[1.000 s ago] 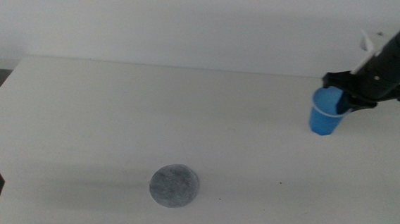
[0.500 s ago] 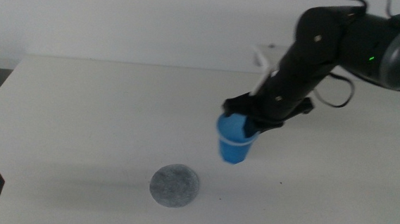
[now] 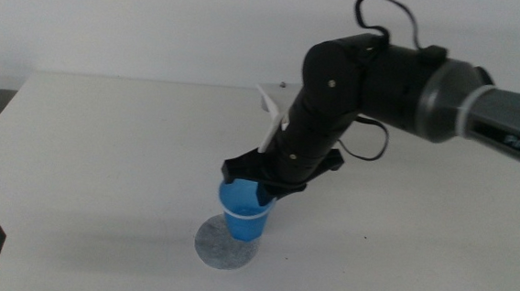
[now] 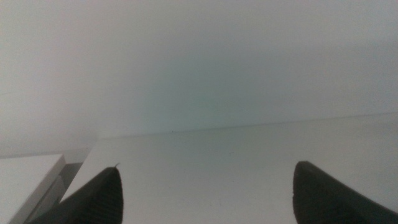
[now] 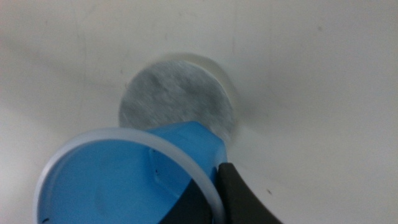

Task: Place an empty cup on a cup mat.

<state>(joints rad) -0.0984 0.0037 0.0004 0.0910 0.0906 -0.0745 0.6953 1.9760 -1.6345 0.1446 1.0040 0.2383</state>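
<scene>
Middle view overlooks table [image 3: 105,135]; right wrist close above cup mat [image 5: 177,99], shared.

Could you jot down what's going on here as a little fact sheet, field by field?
cup: blue cup, upright, empty, held over the mat
cup mat: grey disc lying flat on the white table
right gripper: clamped on the cup's rim
left gripper: open, waiting at the table's near left corner
placed: cannot tell whether the cup touches the mat

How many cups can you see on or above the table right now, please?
1: the cup is gripped at its rim by the right gripper, over the cup mat. No other cup shows in any view.
</scene>
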